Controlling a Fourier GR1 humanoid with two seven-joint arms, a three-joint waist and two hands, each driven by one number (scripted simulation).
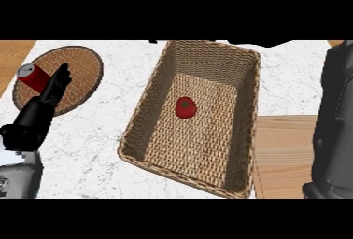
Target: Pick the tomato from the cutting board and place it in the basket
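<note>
Tomato (pixel 185 107) already lies on the floor of the basket (pixel 144 109), clear of both hands

The small red tomato with its green stem spot rests near the middle of the wicker basket, whose long axis runs up and down the view; the right hand (pixel 334 121) is nearer, along the right edge beside the cutting board (pixel 286 154), fingers not discernible, while the left hand (pixel 52 91) points straight-fingered, holding nothing, over a round mat (pixel 79 63) by a red can (pixel 31 77)

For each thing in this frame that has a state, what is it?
tomato: lying on the basket floor, not held
basket: upright on the counter, holding only the tomato
red can: on the round mat, partly hidden
left robot hand: open, fingers straight, over the round mat
cutting board: bare where visible
</note>
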